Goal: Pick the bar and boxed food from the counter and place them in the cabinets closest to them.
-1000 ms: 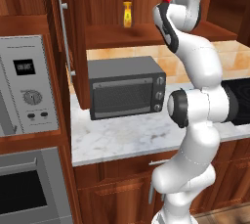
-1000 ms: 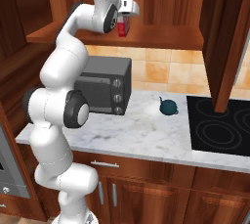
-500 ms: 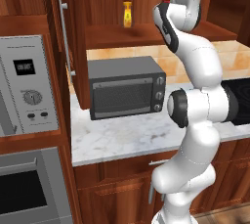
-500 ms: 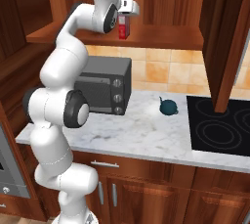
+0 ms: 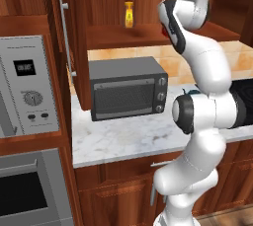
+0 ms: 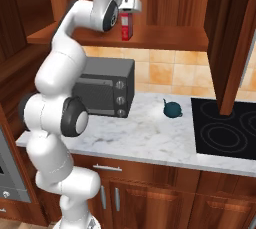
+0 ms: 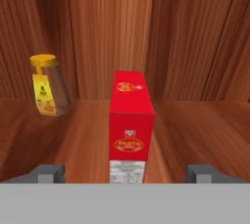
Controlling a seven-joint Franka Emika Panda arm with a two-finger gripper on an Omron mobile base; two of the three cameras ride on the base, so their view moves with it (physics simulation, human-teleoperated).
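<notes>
tool (image 7: 125, 173): released, tips spread wide; boxed food (image 7: 129, 126): upright on cabinets' shelf (image 7: 195, 130), between tips, untouched

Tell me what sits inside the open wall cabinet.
On the cabinet shelf stand the upright red boxed food and a yellow-capped bottle, apart. The open gripper flanks the carton. The robot arm covers part of the shelf.

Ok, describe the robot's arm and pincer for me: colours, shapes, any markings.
The arm is glossy white, built of rounded, bulbous segments with dark grey to black round joint caps and a black band near the upper link. No cables or markings are visible. The pincer ends in two small, blocky grey fingertips.
</notes>
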